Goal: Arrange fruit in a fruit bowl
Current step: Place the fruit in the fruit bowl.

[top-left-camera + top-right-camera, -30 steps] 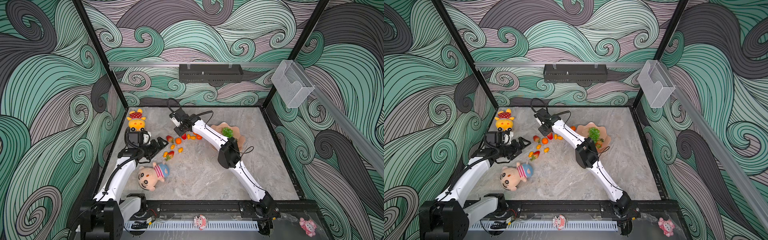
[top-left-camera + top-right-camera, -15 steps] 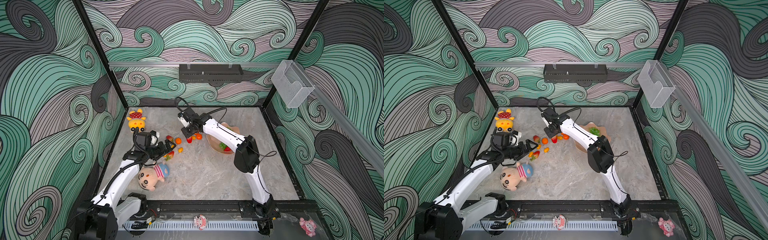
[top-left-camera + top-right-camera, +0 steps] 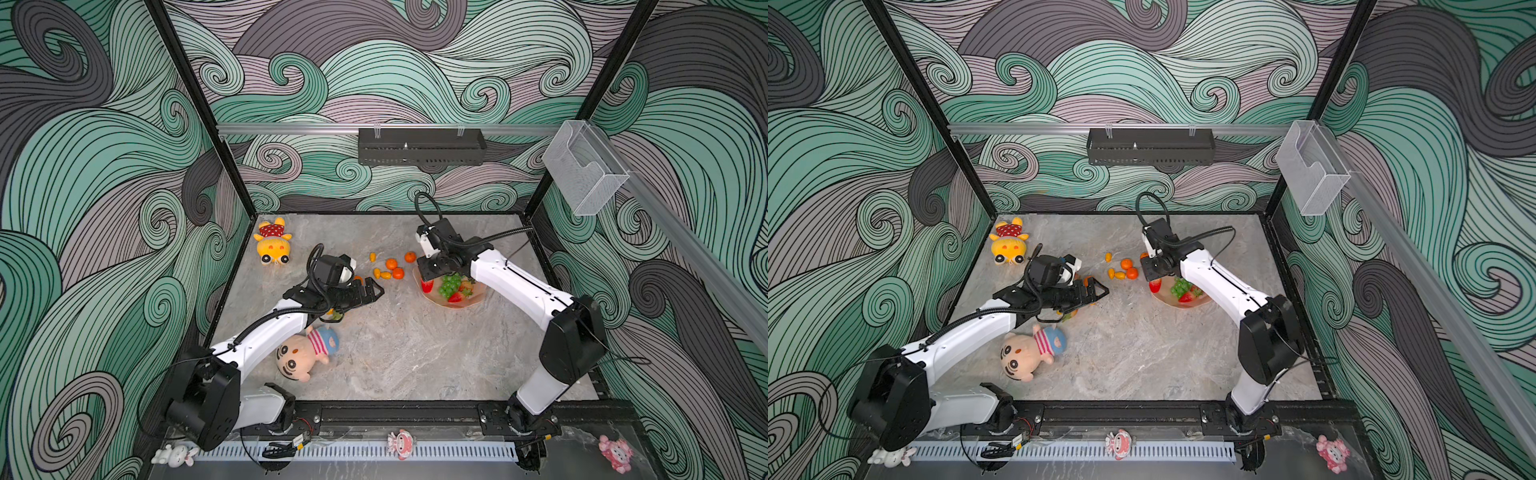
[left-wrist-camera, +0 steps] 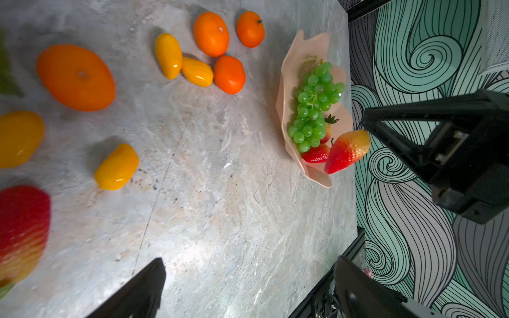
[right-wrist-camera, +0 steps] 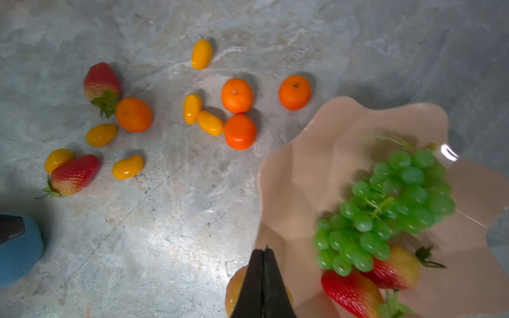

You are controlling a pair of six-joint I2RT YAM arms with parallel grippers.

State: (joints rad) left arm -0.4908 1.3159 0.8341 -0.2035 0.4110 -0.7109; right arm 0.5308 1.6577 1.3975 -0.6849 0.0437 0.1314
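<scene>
The right gripper (image 5: 264,256) had its jaws closed tight on the pale end of a red toy strawberry (image 4: 345,151). The fruit hung from their tips over the rim of the shallow peach-pink scalloped bowl (image 5: 303,154), on the side facing the loose fruit. Inside the bowl lay a green grape bunch (image 5: 385,209) with two more strawberries (image 5: 349,291) touching it. The left gripper (image 4: 249,264) hovered over the grey marbled tabletop (image 5: 192,220), jaws spread wide. Round orange tangerines (image 5: 237,95) and small yellow kumquats (image 5: 210,123) lay on the tabletop just beyond those jaws, near the bowl but apart from it.
</scene>
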